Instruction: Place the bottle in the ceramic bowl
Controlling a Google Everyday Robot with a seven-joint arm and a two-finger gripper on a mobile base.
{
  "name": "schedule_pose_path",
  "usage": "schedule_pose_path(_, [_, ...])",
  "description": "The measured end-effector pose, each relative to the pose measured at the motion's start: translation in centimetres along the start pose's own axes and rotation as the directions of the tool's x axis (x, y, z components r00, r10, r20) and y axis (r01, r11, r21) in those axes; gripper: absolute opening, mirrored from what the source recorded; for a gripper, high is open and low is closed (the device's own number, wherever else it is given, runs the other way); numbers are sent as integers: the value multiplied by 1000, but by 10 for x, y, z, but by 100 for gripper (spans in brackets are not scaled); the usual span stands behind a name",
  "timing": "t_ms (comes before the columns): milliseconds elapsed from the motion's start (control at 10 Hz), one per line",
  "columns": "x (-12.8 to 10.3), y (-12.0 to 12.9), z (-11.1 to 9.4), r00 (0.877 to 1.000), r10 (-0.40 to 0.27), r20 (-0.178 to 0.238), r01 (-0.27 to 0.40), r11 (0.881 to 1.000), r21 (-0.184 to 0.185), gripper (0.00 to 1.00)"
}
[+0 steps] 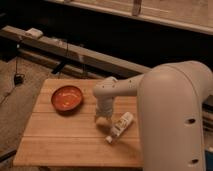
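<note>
The small white bottle [120,127] lies on its side on the wooden table [60,135], near its right part, cap toward the front left. The ceramic bowl [67,97], orange-red inside with a darker rim, sits on the table's back left and holds nothing. My gripper [103,120] points down at the table, just left of the bottle and right of the bowl, at the end of the big white arm [170,110]. It holds nothing that I can see.
The table stands on a carpeted floor. A low dark ledge [75,50] with cables [62,62] and a small white box [34,33] runs behind it. The white arm covers the table's right side.
</note>
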Motion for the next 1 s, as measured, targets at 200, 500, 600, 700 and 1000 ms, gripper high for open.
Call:
schedule_pose_path(200, [3, -3, -20, 1000, 7, 25, -6, 1000, -16, 65])
schedule_pose_path(500, [3, -10, -57, 997, 24, 77, -22, 999, -25, 65])
schedule_pose_path(600, [2, -21, -62, 996, 40, 82, -39, 999, -20, 65])
schedule_pose_path(700, [1, -34, -61, 995, 59, 82, -59, 998, -14, 65])
schedule_pose_path(1000, [-1, -67, -47, 990, 121, 74, -122, 993, 5, 65])
